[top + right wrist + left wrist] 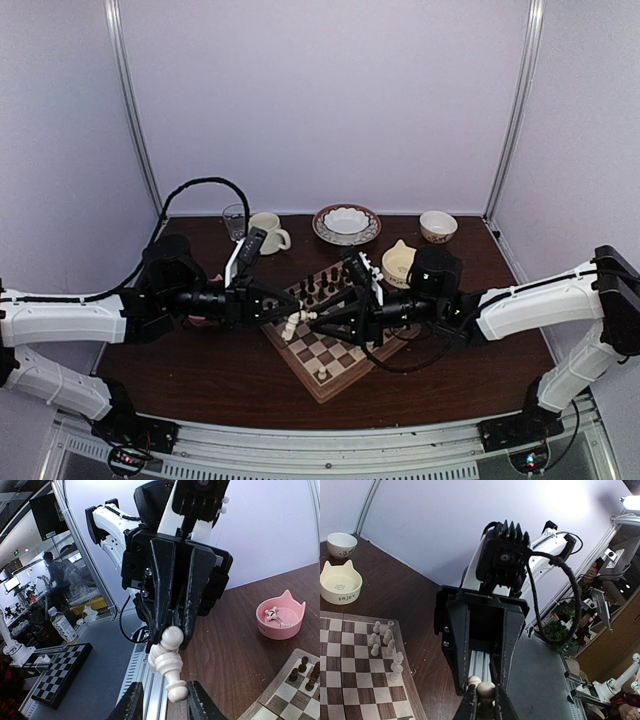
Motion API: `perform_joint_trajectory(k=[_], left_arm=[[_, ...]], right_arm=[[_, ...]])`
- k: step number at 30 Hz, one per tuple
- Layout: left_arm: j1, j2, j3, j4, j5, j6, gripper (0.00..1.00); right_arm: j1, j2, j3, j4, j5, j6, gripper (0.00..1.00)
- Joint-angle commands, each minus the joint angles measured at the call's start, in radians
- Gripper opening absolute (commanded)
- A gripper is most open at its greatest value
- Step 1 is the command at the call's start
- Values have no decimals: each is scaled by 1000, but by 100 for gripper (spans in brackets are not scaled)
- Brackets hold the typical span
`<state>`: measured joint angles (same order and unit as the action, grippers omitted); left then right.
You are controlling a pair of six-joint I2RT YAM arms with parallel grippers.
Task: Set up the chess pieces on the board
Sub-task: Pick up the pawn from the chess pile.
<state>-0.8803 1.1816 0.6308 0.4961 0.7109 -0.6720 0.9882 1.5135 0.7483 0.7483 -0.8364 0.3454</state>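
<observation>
Above the board (345, 362) my two grippers meet tip to tip. My left gripper (486, 694) is shut on a cream chess piece (491, 689), and a second round cream head (474, 681) shows beside it. In the right wrist view the left gripper (173, 639) pinches a ball-headed piece (173, 637), and a tilted cream piece (170, 666) hangs from it. That piece's lower end (177, 691) lies between the parted fingers of my right gripper (165, 702), close to the right finger. Several cream pieces (385, 642) stand on the board (350, 680).
Dark pieces (320, 290) fill the board's far side. Behind it stand a mug (268, 232), a glass (234, 220), a plate with a bowl (346, 224), a small bowl (438, 226) and a cream cat bowl (400, 262). A pink cat bowl (280, 620) holds pieces.
</observation>
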Motion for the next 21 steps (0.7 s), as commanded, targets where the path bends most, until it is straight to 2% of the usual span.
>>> perform_joint_trajectory(k=[1, 4, 8, 10, 12, 16, 21], left_arm=[[-8, 7, 23, 28, 4, 11, 0], [-8, 14, 27, 32, 11, 9, 0], [-8, 16, 29, 32, 9, 11, 0], [-8, 13, 28, 27, 6, 13, 0], [-8, 8, 27, 22, 2, 15, 0], [-8, -10, 23, 12, -7, 22, 0], [-8, -21, 21, 3, -8, 27, 0]], right_arm=[[4, -40, -7, 27, 25, 9, 33], [3, -44, -12, 37, 34, 15, 36], [3, -45, -12, 38, 30, 16, 26], [3, -45, -12, 36, 27, 14, 24], [3, -44, -10, 28, 25, 10, 24], [3, -38, -4, 18, 20, 5, 31], [3, -33, 0, 4, 21, -1, 27]])
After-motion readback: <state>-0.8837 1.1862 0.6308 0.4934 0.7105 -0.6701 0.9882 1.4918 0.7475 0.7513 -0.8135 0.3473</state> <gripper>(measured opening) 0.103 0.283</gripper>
